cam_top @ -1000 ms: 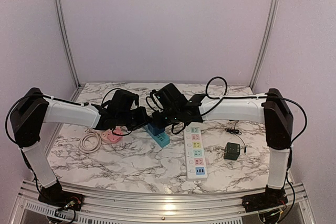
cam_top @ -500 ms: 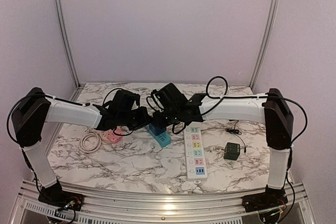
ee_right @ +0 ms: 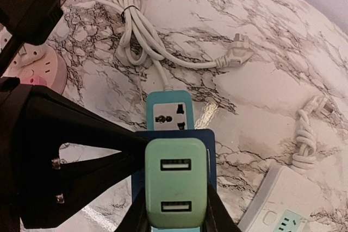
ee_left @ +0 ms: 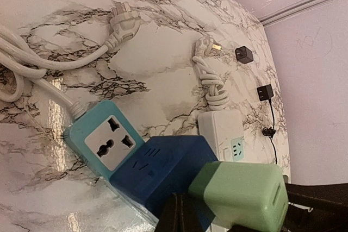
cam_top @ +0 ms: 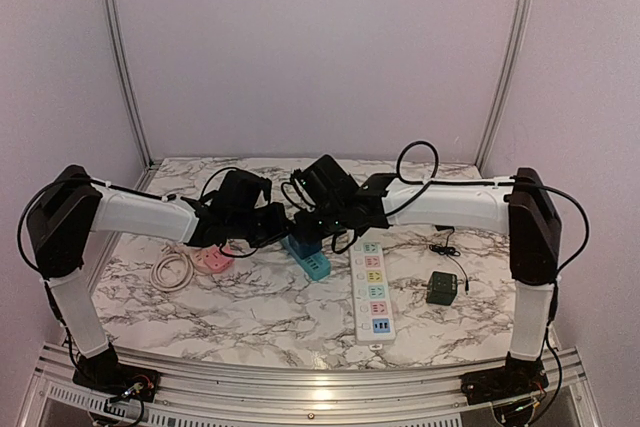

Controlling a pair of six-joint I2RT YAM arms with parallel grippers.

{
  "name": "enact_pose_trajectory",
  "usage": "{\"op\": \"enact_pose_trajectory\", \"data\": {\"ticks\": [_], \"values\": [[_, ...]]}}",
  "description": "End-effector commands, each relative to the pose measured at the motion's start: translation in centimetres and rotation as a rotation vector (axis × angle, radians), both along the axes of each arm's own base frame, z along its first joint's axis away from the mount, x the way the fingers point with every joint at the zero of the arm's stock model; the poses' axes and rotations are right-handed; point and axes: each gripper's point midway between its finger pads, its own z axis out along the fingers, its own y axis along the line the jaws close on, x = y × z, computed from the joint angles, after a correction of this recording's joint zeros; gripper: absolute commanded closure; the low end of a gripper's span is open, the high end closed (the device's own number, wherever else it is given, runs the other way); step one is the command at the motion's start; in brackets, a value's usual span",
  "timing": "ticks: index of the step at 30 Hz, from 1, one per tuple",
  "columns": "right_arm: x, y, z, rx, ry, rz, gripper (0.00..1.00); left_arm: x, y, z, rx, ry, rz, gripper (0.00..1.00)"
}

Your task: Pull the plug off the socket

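I see the bench (cam_top: 250,317) first, with both arms meeting near its middle. The left arm (cam_top: 130,212) reaches in from 9 o'clock and the right arm (cam_top: 450,202) from 3 o'clock. Where they meet lies the teal strip (ee_right: 168,110), and a white strip (cam_top: 372,292) lies at its 4 o'clock. A blue cube (ee_left: 163,169) sits on the teal strip, and the plug (ee_right: 175,188), a green one, sits on the cube. I think it is not out yet.

In the right wrist view my right jaws are clamped on the plug's two sides. My left jaws reach the cube from 9 o'clock, but they are shut and do not grip it.

To do this well, I should pull the plug straight out with no twist. I should also hold the cube down so the teal strip does not lift too.
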Motion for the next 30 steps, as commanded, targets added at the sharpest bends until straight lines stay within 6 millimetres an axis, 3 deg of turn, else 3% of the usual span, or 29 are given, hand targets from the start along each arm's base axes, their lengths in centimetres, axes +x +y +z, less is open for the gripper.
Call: {"op": "enact_pose_trajectory", "data": {"ticks": [1, 5, 8, 15, 22, 30], "values": [[-0.2, 1.7, 9.2, 0.189, -0.119, 0.028, 0.90, -3.5, 3.7, -8.4, 0.240, 0.211, -0.005, 1.00], [-1.1, 2.5, 8.7, 0.176, -0.115, 0.047, 0.90, -3.4, 3.8, -8.3, 0.240, 0.205, 0.002, 1.00], [-0.9, 1.9, 8.3, 0.162, -0.108, 0.022, 0.90, -3.4, 3.6, -8.2, 0.233, 0.202, 0.001, 1.00], [1.7, -3.0, 8.4, 0.232, -0.059, -0.070, 0.92, -3.0, 3.2, -6.7, 0.211, 0.172, -0.008, 1.00], [4.4, -7.6, 8.4, 0.319, -0.019, -0.151, 0.92, -1.9, 1.5, -1.9, 0.165, 0.073, -0.054, 1.00], [8.9, -13.2, 7.0, 0.477, 0.062, -0.251, 0.92, -1.5, 1.3, 4.4, 0.160, -0.033, -0.096, 1.00]]}}
